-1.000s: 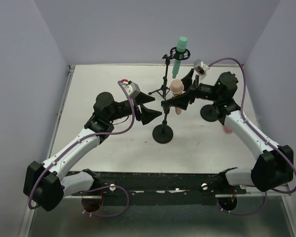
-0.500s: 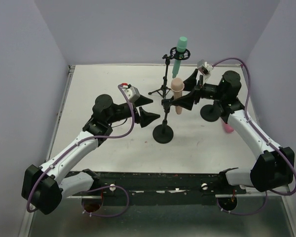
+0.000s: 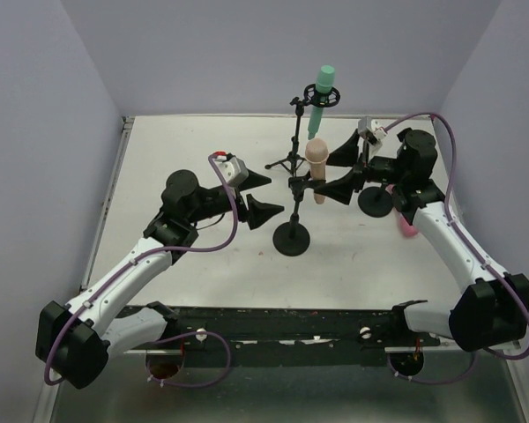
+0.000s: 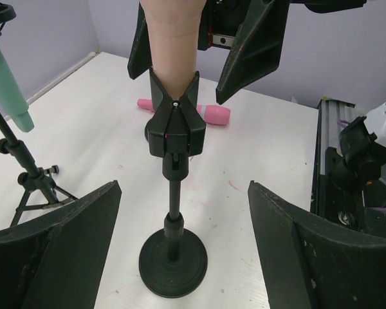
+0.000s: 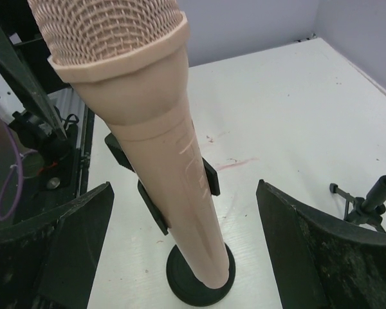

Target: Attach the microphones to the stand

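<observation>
Centrally, a slim black stand (image 3: 293, 211) with a flat, round disc base rises from the matte white table (image 3: 185, 141). Its V-shaped black clip (image 4: 174, 122) grips the beige-peach microphone (image 5: 174, 187), a smooth tapering tube topped by a fine mesh head, standing nearly upright. The right gripper (image 3: 324, 174) has its 2 black wedge-shaped fingers spread wide on either side of that microphone, not touching it. The left gripper (image 3: 278, 196) is also spread wide and faces the stand from the opposite side, with a gap between them. Farther back, a tripod stand (image 3: 289, 161) holds the mint green microphone (image 3: 320, 101), tilted, in a ring mount. The pink microphone (image 4: 199, 111) lies flat on the table beside the right arm, near the right wall. Bare tabletop stretches along the left edge.
</observation>
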